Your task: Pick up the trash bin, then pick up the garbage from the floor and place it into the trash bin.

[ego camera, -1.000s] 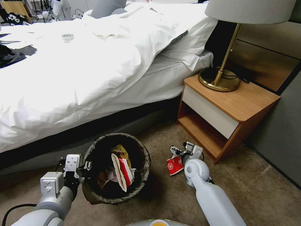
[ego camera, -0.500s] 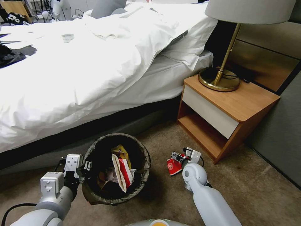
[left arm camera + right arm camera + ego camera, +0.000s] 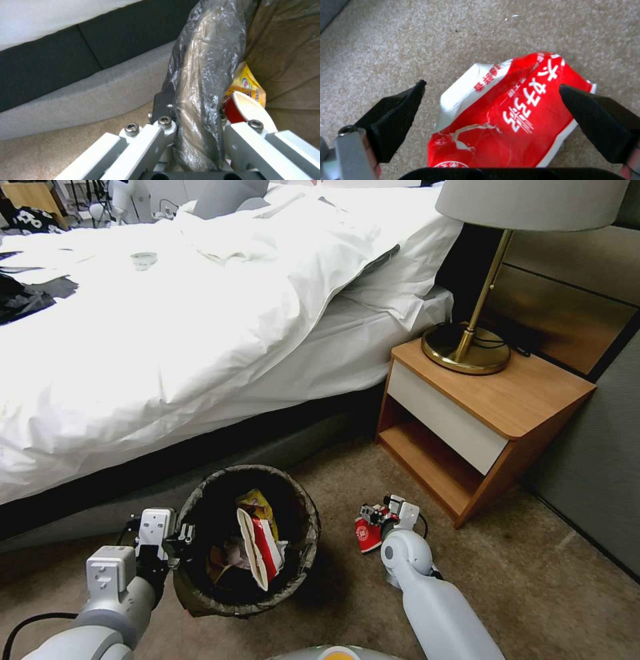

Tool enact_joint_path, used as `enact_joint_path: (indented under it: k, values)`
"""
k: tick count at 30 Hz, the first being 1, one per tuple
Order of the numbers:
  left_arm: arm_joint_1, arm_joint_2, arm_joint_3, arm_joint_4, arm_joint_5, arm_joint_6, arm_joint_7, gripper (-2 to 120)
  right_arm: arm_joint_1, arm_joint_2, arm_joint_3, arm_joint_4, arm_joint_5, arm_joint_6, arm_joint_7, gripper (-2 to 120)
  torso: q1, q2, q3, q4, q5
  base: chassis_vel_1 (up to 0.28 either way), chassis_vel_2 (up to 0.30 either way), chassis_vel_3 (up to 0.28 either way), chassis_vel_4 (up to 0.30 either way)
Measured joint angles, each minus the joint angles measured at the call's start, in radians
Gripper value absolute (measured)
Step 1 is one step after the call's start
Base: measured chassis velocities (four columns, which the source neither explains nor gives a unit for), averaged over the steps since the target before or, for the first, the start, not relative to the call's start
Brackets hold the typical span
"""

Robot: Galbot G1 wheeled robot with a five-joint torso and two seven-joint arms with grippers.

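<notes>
The trash bin (image 3: 200,597), lined with a dark bag, is held up off the beige carpet floor (image 3: 533,580) beside the bed, holding yellow and red-white wrappers (image 3: 259,543). My left gripper (image 3: 179,543) is shut on the bin's near-left rim; the left wrist view shows its fingers (image 3: 163,130) clamping the bag-covered rim (image 3: 200,82). A red-and-white snack wrapper (image 3: 363,533), a piece of garbage, lies on the floor right of the bin. My right gripper (image 3: 375,515) is open directly over it; in the right wrist view the wrapper (image 3: 513,115) lies between the black fingertips (image 3: 400,110).
A white-sheeted bed (image 3: 167,347) with a dark base runs behind the bin. A wooden nightstand (image 3: 480,427) with a brass lamp (image 3: 470,347) stands just right of the wrapper. A dark wall panel (image 3: 600,460) closes the right side. Open carpet lies at the lower right.
My right arm has shifted left and lowered toward the red wrapper, so the gripper now straddles it. The left gripper and the bin have stayed put.
</notes>
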Motion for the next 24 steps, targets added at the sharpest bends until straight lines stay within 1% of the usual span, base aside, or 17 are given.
enact_joint_path:
  k: [2,3,4,5,7,8,10,12,13,14,15,18,19,20,22,23,24]
  values:
    - [-0.002,-0.001,0.0,0.0,0.001,-0.001,0.0,3,0.001,0.011,0.001,-0.012,-0.018,0.004,0.0,84,0.0,0.0,0.0,0.0,0.0,0.0,0.0,0.0,0.0]
    - [-0.002,-0.001,0.0,0.0,0.001,-0.001,0.0,3,0.001,0.011,0.001,-0.012,-0.018,0.004,0.0,84,0.0,0.0,0.0,0.0,0.0,0.0,0.0,0.0,0.0]
    - [-0.003,-0.003,0.0,0.0,0.001,-0.001,0.0,3,0.001,0.014,0.001,-0.014,-0.027,0.008,-0.001,78,0.0,0.0,0.0,0.0,0.0,0.0,0.0,0.0,0.0]
    - [-0.003,-0.004,0.0,0.0,0.002,-0.001,0.0,3,-0.001,0.014,0.001,-0.014,-0.031,0.009,-0.003,75,0.0,0.0,0.0,0.0,0.0,0.0,0.0,0.0,0.0]
    - [-0.004,-0.005,0.0,0.0,0.004,-0.002,0.0,3,-0.002,0.014,0.001,-0.015,-0.039,0.013,-0.008,65,0.0,0.0,0.0,0.0,0.0001,0.0,0.0,0.0,0.0]
    - [-0.004,-0.005,0.0,0.0,0.004,-0.002,0.0,3,-0.002,0.014,0.001,-0.015,-0.039,0.013,-0.008,65,0.0,0.0,0.0,0.0,0.0001,0.0,0.0,0.0,0.0]
    - [-0.004,-0.006,0.001,0.0,0.006,-0.003,0.0,3,-0.003,0.014,0.003,-0.017,-0.047,0.019,-0.014,54,0.0,0.0,0.0,0.0,0.0,0.0,0.0,0.0,0.0]
    - [-0.005,-0.006,0.001,0.0,0.006,-0.003,0.0,3,-0.003,0.014,0.003,-0.017,-0.047,0.019,-0.014,52,0.0,0.0,0.0,0.0,0.0,0.0,0.0,0.0,0.0]
    - [-0.004,-0.006,0.002,0.0,0.007,-0.003,0.0,3,-0.004,0.015,0.006,-0.018,-0.05,0.021,-0.017,44,0.0,0.0,0.0,0.0,0.0,0.0,0.0,0.0,0.0]
    - [-0.004,-0.006,0.002,0.0,0.007,-0.003,0.0,3,-0.004,0.016,0.008,-0.021,-0.051,0.022,-0.017,39,0.0,0.0,0.0,0.0,0.0,0.0,0.0,0.0,0.0]
    - [-0.004,-0.006,0.002,0.0,0.007,-0.003,0.0,3,-0.004,0.016,0.008,-0.021,-0.051,0.022,-0.017,39,0.0,0.0,0.0,0.0,0.0,0.0,0.0,0.0,0.0]
    - [-0.003,-0.005,0.001,0.0,0.009,-0.007,0.001,3,-0.005,0.02,0.011,-0.026,-0.063,0.024,-0.02,25,0.0,0.0,0.0,-0.0001,-0.0001,0.0,0.0,0.0,0.0]
    - [-0.003,-0.005,0.001,0.0,0.009,-0.007,0.001,3,-0.005,0.02,0.011,-0.026,-0.063,0.024,-0.02,25,0.0,0.0,0.0,-0.0001,-0.0001,0.0,0.0,0.0,0.0]
    - [-0.004,-0.005,0.001,0.0,0.01,-0.009,0.001,3,-0.006,0.021,0.012,-0.026,-0.065,0.024,-0.02,22,0.0,0.0,0.0,-0.0001,-0.0001,0.0,0.0,0.0,0.0]
    - [-0.005,-0.004,0.002,0.0,0.011,-0.01,0.001,3,-0.006,0.025,0.015,-0.026,-0.068,0.025,-0.02,10,0.0,0.0,0.0,-0.0001,-0.0001,0.0,0.0,0.0,0.0]
    - [-0.006,-0.004,0.004,0.0,0.011,-0.01,0.002,3,-0.006,0.026,0.016,-0.026,-0.069,0.025,-0.02,7,0.0,0.0,0.0,-0.0001,0.0,0.0,0.0,0.0,0.0]
    - [-0.006,-0.004,0.004,0.0,0.011,-0.01,0.002,3,-0.006,0.026,0.016,-0.026,-0.069,0.025,-0.02,7,0.0,0.0,0.0,-0.0001,0.0,0.0,0.0,0.0,0.0]
